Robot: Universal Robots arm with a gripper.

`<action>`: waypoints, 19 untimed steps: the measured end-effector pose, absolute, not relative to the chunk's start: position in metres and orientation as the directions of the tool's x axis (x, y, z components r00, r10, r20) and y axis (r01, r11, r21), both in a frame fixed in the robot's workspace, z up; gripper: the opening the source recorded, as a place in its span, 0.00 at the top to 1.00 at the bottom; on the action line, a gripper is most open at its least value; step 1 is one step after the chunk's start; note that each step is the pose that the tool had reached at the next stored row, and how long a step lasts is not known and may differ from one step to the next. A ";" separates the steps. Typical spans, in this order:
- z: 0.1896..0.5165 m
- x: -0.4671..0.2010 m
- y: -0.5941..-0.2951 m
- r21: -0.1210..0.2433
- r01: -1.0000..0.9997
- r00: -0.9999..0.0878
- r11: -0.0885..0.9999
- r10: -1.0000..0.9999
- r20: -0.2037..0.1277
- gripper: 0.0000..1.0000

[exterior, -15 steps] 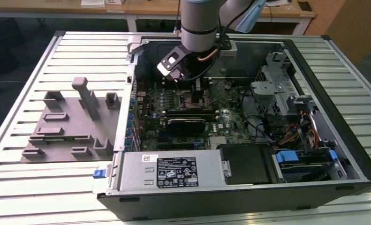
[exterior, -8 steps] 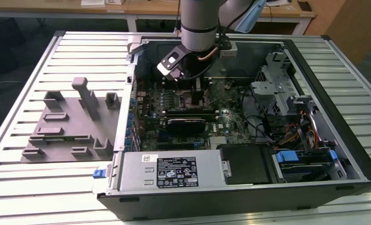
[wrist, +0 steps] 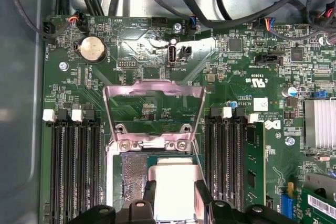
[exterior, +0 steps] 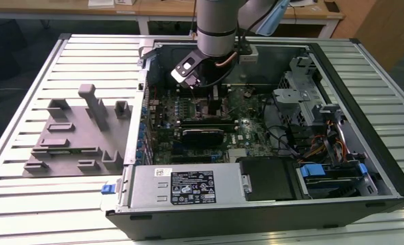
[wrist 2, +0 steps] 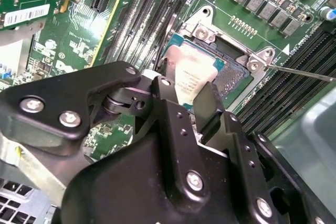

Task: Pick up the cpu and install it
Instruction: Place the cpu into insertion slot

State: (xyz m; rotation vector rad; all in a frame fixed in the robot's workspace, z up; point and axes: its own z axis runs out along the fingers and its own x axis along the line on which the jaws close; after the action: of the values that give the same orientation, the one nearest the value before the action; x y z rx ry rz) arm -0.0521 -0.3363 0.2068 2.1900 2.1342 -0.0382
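While the pincer [wrist: 176, 196] grips the cpu [wrist: 176, 174], seemingly above the socket [wrist: 134, 174], memory slots [wrist: 73, 150] flank its raised frame [wrist: 152, 86].

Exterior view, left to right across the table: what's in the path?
Grey plastic blocks → motherboard inside the open case → metal drive cage → the case's right wall → bare slatted table.

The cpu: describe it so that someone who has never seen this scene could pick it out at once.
Find the open computer case, then the green motherboard inside it. Next to the raised metal socket frame, the cpu sits gripped by the gripper: a flat silvery square, unlike the green, component-studded board around it.
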 end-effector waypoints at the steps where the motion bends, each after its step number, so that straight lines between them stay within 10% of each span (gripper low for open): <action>1: 0.206 -0.052 -0.336 0.042 0.999 0.027 -0.024 0.997 -0.075 0.58; 19: 0.199 -0.052 -0.336 0.041 0.999 0.027 -0.026 0.999 -0.023 0.58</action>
State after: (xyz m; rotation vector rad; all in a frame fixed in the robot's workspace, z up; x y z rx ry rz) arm -0.0521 -0.3361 0.1988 2.2189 2.1601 0.0190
